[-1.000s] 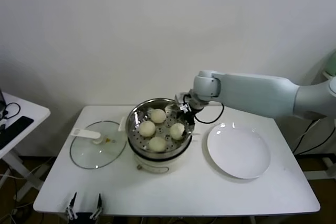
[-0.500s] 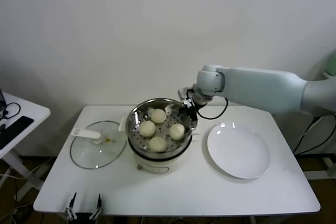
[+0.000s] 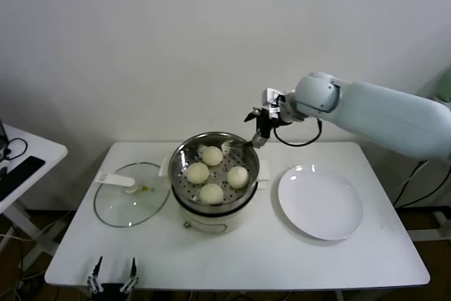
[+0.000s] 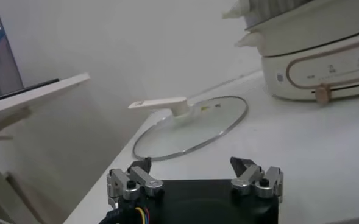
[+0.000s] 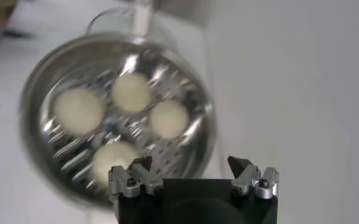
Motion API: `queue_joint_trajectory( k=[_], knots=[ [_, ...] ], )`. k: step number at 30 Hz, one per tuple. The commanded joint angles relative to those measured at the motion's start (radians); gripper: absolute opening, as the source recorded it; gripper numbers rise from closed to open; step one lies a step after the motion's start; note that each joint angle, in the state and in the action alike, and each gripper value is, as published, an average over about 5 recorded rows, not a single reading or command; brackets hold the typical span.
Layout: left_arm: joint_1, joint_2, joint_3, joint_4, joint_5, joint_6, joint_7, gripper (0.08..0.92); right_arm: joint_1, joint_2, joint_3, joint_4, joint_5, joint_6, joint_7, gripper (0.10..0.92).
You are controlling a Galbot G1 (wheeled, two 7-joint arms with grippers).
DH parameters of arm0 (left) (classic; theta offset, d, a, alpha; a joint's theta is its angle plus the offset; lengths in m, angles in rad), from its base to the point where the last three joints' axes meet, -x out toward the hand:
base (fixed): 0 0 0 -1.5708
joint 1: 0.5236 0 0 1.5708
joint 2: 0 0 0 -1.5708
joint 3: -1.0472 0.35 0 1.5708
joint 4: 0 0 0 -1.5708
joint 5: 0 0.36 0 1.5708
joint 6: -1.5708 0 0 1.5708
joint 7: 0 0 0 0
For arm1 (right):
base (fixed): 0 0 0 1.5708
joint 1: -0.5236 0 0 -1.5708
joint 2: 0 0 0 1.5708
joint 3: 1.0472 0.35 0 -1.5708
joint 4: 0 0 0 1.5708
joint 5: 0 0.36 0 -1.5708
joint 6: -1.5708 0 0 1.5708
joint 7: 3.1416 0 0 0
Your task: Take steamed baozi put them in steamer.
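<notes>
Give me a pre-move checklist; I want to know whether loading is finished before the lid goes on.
1. Four baozi in steamer: ok.
2. Plate empty: ok.
3. Right gripper open, holding nothing, above the steamer's far rim: ok.
4. Left gripper open, parked at the table's near edge: ok.
5. Lid flat on the table left of the steamer, unobstructed: ok.

Four cream-white baozi (image 3: 211, 173) sit in the shiny steel steamer (image 3: 181, 163), perforated bottom and all. Below the black right gripper (image 3: 258, 134) it's a cream-white base; plain white plate (image 3: 320, 202) too.
</notes>
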Motion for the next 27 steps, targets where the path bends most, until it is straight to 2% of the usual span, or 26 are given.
queue_joint_trajectory(
  k=[1,7,12,19,27],
  knots=[
    [-0.007,0.007,-0.002,0.001,-0.017,-0.007,0.001,0.823,-0.571,-0.209,0.67,0.202,0.046,0.035,0.519,0.823],
    [-0.02,0.006,-0.002,0.002,-0.027,-0.012,0.003,0.823,-0.943,-0.263,0.979,0.34,0.006,0.107,0.646,0.823],
    [-0.028,0.001,0.005,0.0,-0.027,-0.019,0.003,0.823,-1.285,-0.212,1.255,0.411,-0.089,0.192,0.689,0.823],
    [-0.022,-0.003,0.01,-0.013,-0.032,-0.034,0.003,0.823,-1.71,0.013,1.615,0.497,-0.225,0.328,0.665,0.823],
    [-0.017,-0.007,0.008,-0.024,-0.052,-0.041,0.004,0.823,-2.066,0.319,1.81,0.526,-0.356,0.629,0.557,0.823]
  ],
)
